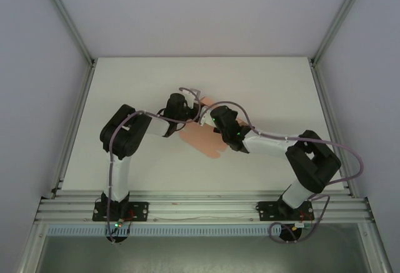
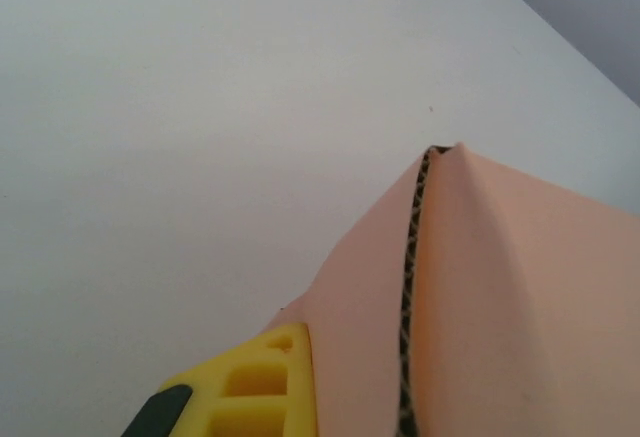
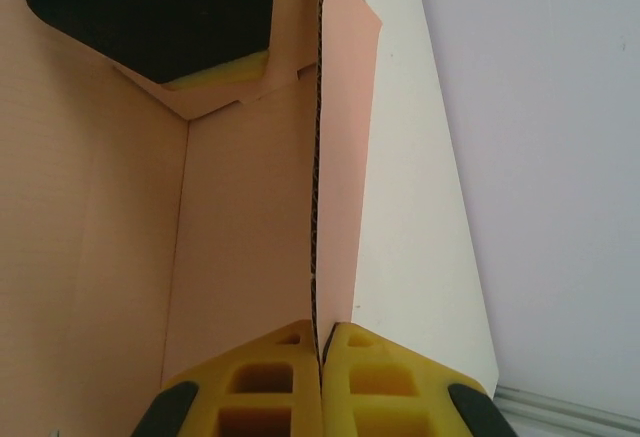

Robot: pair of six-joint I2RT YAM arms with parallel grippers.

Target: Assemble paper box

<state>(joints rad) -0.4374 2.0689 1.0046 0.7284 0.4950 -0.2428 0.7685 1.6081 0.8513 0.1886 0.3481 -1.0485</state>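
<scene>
Two grippers are meeting over the middle of the white table, where the paper box is lying as a salmon-pink corrugated card, partly folded. The right gripper is pinching an upright panel edge-on, its yellow fingers drawn narrow with only the card's thickness between them. The left gripper is working from the opposite side. The left wrist view is showing one yellow finger lying against the card's outer face. Its partner is behind the card in that view, but this gripper is most likely clamping it.

Assembly is judged to be at an early-to-middle stage. In the right wrist view, panels are standing and meeting at an inside corner. In the left wrist view, however, a raw corrugated edge is gaping at a fold, and in the top view a flap is lying flat on the table toward the near side. What is left, by judgement, is raising the remaining flaps, tucking them and closing the box.

Room for moving is ample. The card is sitting well apart from the table's edges, the side walls and the near rails. The tightest spot is between the two wrists, which are close together above the card.
</scene>
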